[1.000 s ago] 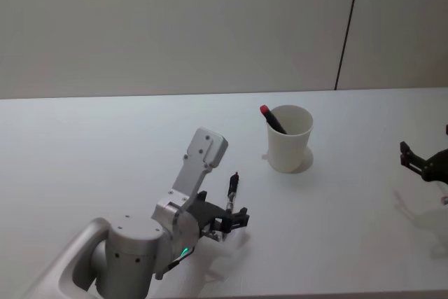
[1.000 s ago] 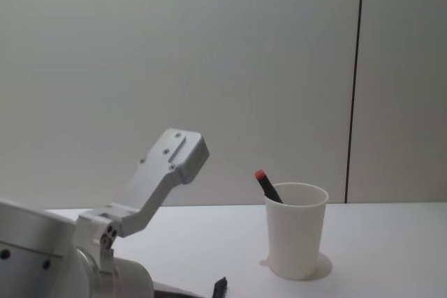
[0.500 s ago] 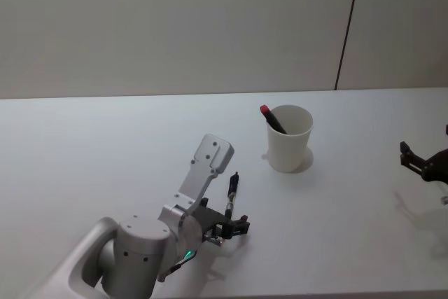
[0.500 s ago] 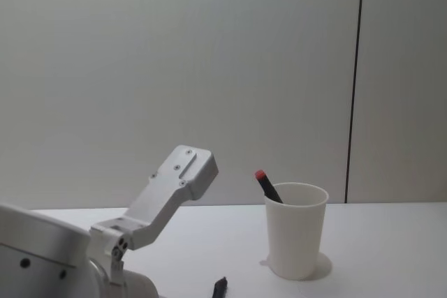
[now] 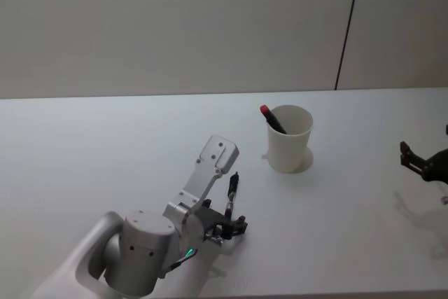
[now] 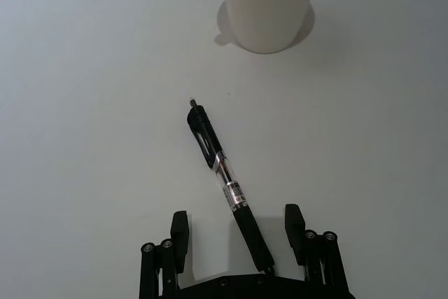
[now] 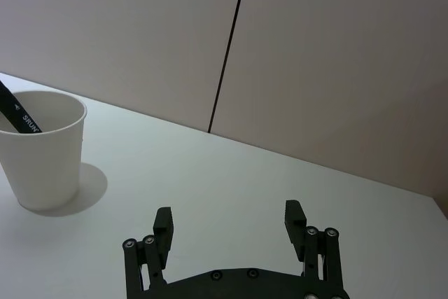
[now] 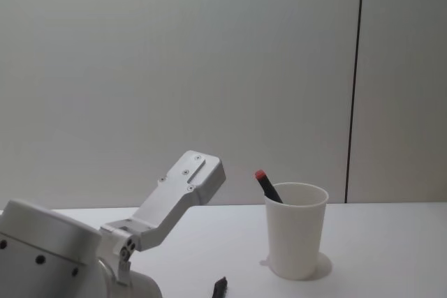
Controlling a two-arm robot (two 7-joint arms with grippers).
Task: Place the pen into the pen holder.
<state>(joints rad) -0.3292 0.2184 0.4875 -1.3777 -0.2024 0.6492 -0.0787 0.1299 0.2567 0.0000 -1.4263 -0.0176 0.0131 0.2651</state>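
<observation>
The left pincer (image 6: pixel 236 216), spread wide and empty, straddles the black plastic pen (image 6: pixel 210 152) near the white paper cup (image 5: pixel 288 141); grasping and insertion remain. The right pincer (image 7: pixel 228 212) idles spread, well right of the cup.

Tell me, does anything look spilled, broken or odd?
Nothing stands out. The white paper cup stands upright, a red-capped black pen leaning inside; a black click pen lies flat on the white table within the open left tool. The right tool sits open, far right.

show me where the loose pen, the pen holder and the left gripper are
pen (image 6: pixel 225 178), left wrist view, clear middle of its barrel
pen holder (image 5: pixel 288 146), head view, its outer side wall
left gripper (image 6: pixel 236 215), left wrist view, midway between its open fingertips
</observation>
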